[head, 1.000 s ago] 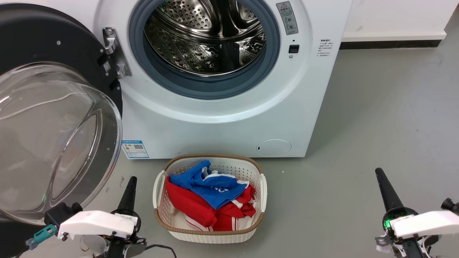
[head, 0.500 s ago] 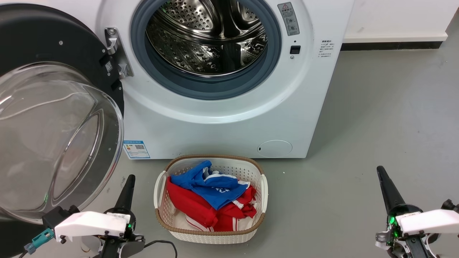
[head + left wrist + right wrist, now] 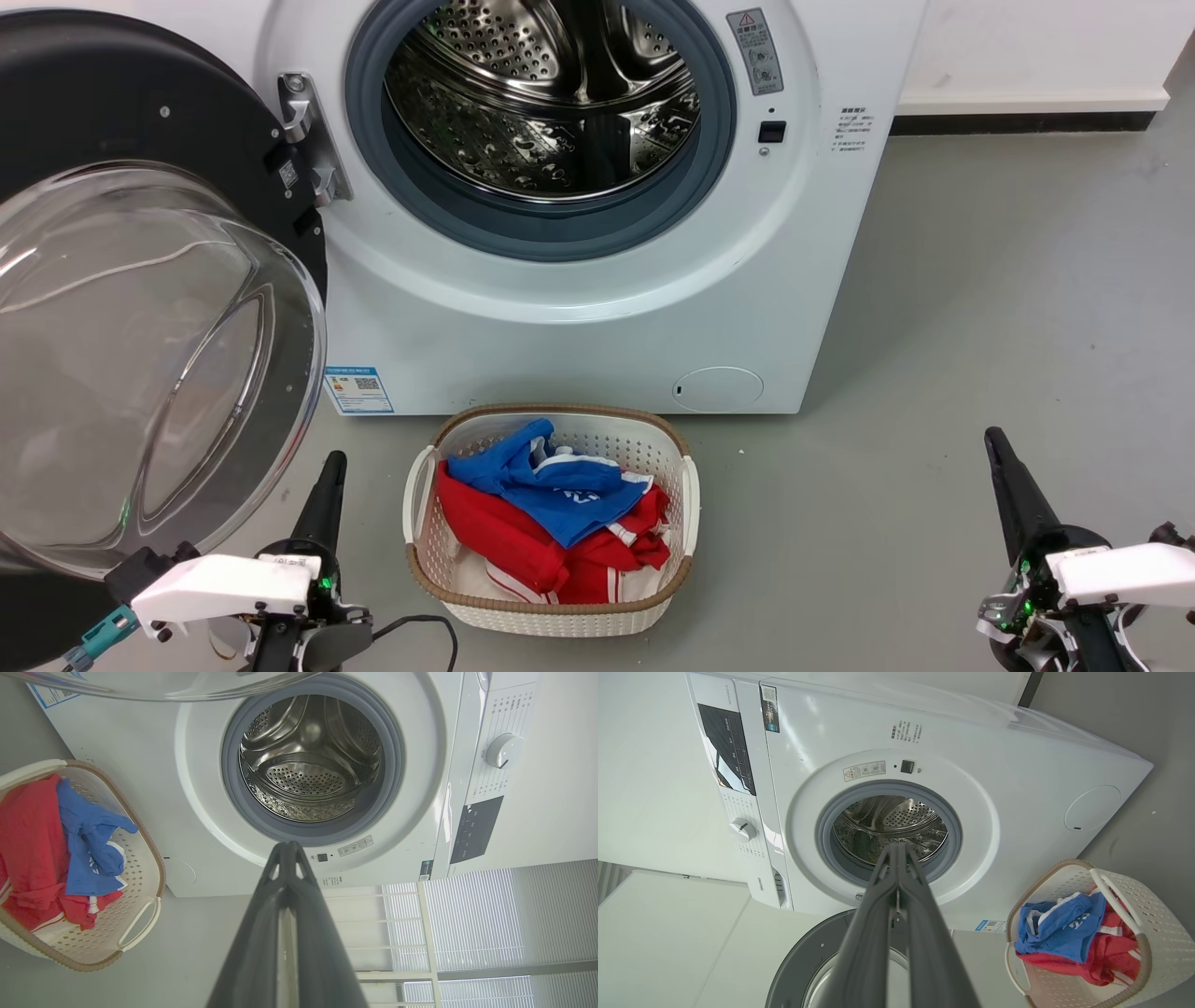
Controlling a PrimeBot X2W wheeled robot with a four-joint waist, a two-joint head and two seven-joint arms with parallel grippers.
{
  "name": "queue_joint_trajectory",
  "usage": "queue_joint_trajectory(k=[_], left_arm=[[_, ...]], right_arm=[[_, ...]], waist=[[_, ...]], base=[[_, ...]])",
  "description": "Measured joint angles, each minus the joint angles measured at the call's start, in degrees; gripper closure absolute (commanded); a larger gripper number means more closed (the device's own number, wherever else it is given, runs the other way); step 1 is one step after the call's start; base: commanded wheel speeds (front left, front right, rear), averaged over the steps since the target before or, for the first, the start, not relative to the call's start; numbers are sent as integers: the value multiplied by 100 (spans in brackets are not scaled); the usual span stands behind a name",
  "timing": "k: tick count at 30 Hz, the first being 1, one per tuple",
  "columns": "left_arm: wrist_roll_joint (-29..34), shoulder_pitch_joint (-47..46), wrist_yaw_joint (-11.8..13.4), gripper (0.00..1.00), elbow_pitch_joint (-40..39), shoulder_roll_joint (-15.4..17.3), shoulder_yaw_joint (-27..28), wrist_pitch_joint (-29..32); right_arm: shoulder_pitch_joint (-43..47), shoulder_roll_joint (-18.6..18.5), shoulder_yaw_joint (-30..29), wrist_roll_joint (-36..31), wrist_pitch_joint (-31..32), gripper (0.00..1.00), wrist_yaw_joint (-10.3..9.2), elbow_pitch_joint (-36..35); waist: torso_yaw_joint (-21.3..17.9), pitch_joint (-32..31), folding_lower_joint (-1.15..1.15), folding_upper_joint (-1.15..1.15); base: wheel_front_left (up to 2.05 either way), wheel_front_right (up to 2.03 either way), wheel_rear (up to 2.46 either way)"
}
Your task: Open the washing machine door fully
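The washing machine (image 3: 579, 308) is a white front-loader with its steel drum (image 3: 551, 84) exposed inside a grey gasket. Its door (image 3: 131, 308), a black disc with a clear domed glass bowl, stands swung wide to the left on its hinge (image 3: 303, 131). My left gripper (image 3: 333, 459) is shut and empty, held level above the floor just right of the glass bowl, not touching it. My right gripper (image 3: 992, 435) is shut and empty at the lower right, well clear of the machine. Both wrist views look along shut fingers (image 3: 289, 847) (image 3: 899, 848) at the drum opening (image 3: 310, 765) (image 3: 889, 828).
A white laundry basket (image 3: 551, 607) with a brown rim holds red and blue clothes (image 3: 551, 509) on the grey floor in front of the machine, between my two grippers. A white wall with a dark skirting (image 3: 1018, 121) runs behind at the right.
Both grippers have stayed in about the same place in the head view. The whole picture has shifted a little, so the camera has moved. The door stands as before.
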Motion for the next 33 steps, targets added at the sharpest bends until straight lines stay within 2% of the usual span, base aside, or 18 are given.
queue_joint_trajectory(k=[26,33], left_arm=[[-848,-57,-296,100,87,-224,369,248],[-864,-58,-298,100,89,-234,380,249]], right_arm=[[-152,32,-92,1034,110,100,0,201],[-168,37,-102,1053,115,100,0,205]], waist=[[46,-33,0,0],[47,-33,0,0]], base=[[0,0,0],[0,0,0]])
